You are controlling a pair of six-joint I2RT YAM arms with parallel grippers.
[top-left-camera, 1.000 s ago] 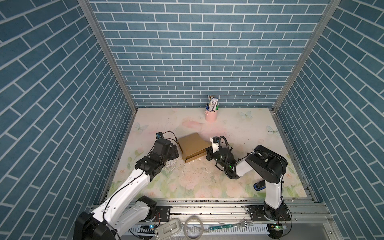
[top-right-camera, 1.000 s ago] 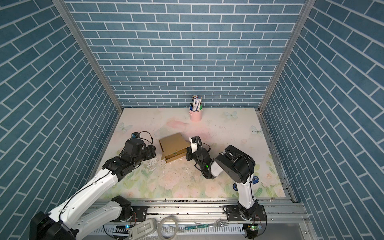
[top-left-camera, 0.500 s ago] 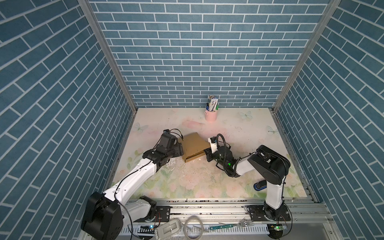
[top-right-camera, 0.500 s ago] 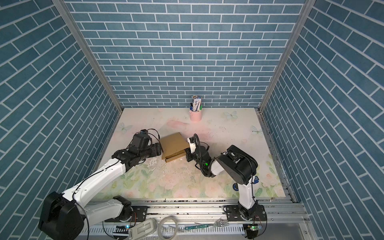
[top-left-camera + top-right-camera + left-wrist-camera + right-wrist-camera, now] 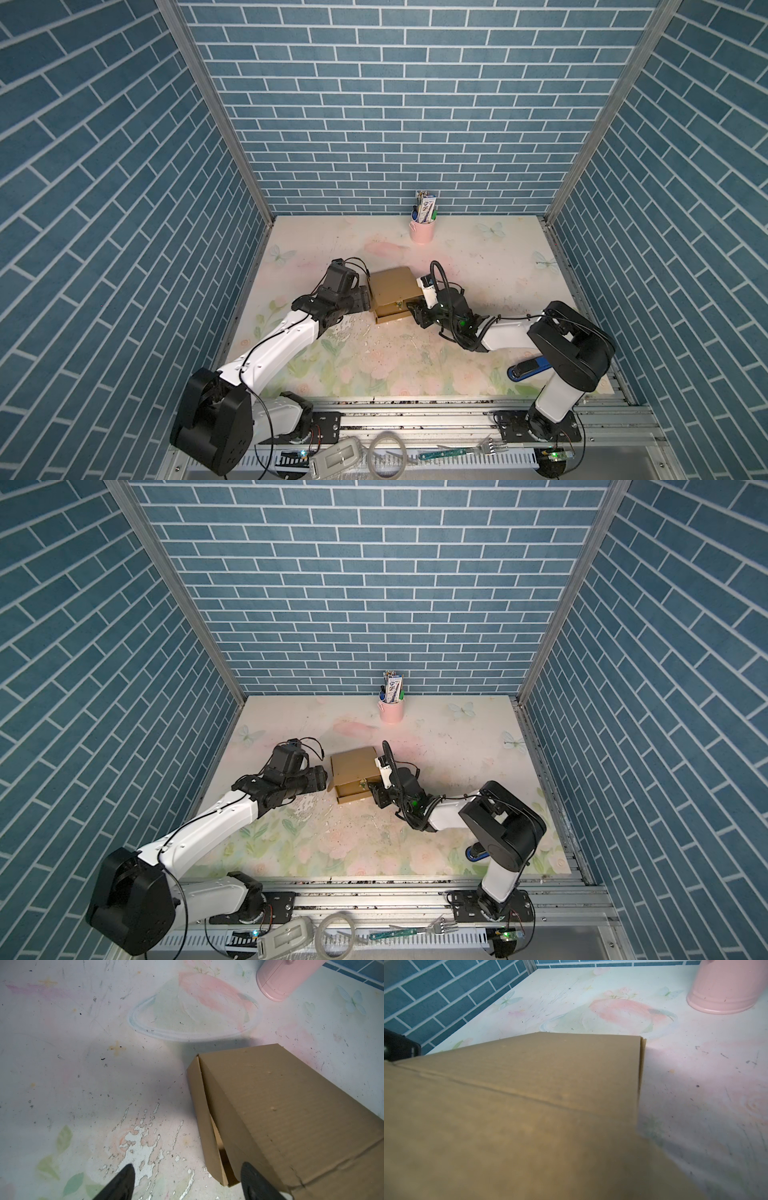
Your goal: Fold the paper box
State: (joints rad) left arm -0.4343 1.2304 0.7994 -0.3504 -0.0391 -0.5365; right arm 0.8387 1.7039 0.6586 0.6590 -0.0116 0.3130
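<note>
the left gripper (image 5: 187, 1184) has its jaws wide apart and clamps nothing; the near corner of the paper box (image 5: 280, 1105) reaches in between its black fingertips (image 5: 124, 1180). the right gripper (image 5: 412, 311) is at the box's other front corner, and whether its jaws are apart cannot be told. the box rests mid-table (image 5: 478, 266) with its lid down and a side flap gaping, well apart from the pink cup (image 5: 422, 231).

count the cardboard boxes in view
1: the box sits between the left gripper and the right gripper, nearer the camera than the pink cup. No other shows, though one could be hidden.
</note>
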